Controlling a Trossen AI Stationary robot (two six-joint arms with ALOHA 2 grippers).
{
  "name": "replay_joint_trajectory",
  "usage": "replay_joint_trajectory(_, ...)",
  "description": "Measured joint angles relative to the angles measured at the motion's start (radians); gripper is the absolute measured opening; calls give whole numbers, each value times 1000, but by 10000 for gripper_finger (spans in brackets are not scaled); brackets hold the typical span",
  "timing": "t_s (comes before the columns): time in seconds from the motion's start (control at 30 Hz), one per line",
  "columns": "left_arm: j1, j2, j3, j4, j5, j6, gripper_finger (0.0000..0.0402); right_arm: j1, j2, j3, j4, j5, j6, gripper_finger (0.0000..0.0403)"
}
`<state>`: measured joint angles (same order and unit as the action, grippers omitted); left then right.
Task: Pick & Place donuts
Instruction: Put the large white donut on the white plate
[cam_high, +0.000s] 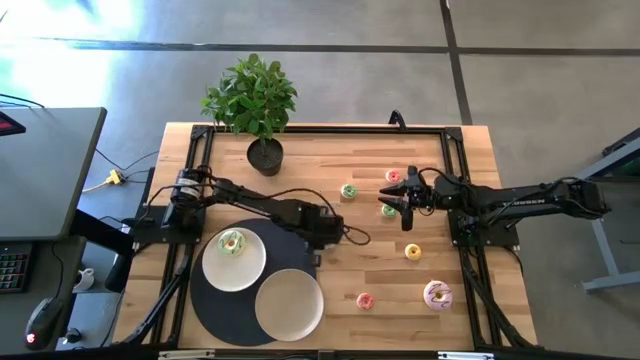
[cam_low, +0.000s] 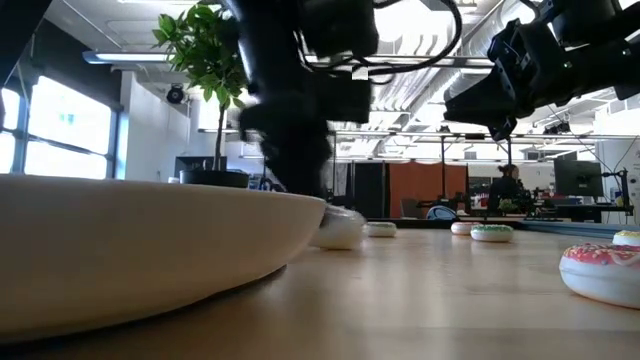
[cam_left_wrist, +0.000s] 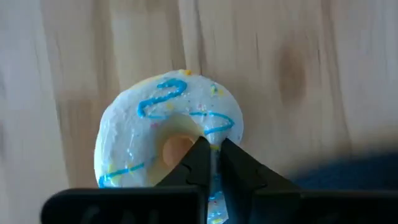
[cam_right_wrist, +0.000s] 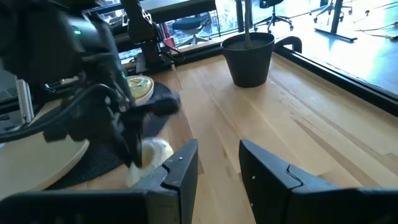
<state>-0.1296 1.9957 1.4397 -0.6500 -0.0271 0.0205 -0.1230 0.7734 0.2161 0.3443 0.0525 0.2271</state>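
My left gripper (cam_left_wrist: 213, 163): low over the table just beside the dark round mat (cam_high: 205, 300), fingers drawn close together on the rim of a white donut with blue squiggles (cam_left_wrist: 168, 130); one finger sits in the hole, the other outside the ring. The donut lies on bare wood at the mat's edge.

My right gripper (cam_high: 388, 205): raised above the right half of the table, fingers apart, holding nothing.

Donuts on the table:
- green-iced donut (cam_high: 232, 241), on the upper white plate (cam_high: 218, 268).
- green donut (cam_high: 348, 191), on the wood toward the table's middle.
- pink donut (cam_high: 394, 177), near the right gripper.
- another green donut (cam_high: 389, 211), partly under the right gripper.
- yellow donut (cam_high: 412, 251), right of centre.
- small pink donut (cam_high: 365, 300), near the front edge.
- larger pink-and-white donut (cam_high: 437, 294), front right.

Plates: two white, both on the dark mat; the lower plate (cam_high: 288, 305) holds nothing.

Other: potted plant (cam_high: 254, 102) at the far edge of the wooden table (cam_high: 330, 160).
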Motion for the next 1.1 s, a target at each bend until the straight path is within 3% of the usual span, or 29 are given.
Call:
replay_joint_trajectory(0.3,-97,-34,244,-585,-107,-119,5,0,7,0,-3,0,15,114)
replay_joint_trajectory(0.5,-192,-39,271,-850,-121,-322,3,0,7,0,-11,0,44,114)
replay_joint_trajectory(0.8,-379,-196,113,-704,-166,-546,3,0,7,0,-11,0,46,114)
replay_joint_trajectory(0.93,-452,-289,-25,-653,-207,-701,2,0,7,0,-10,0,45,114)
replay_joint_trajectory(1.1,-493,-423,-251,-439,-253,-810,2,0,12,0,-2,1,45,114)
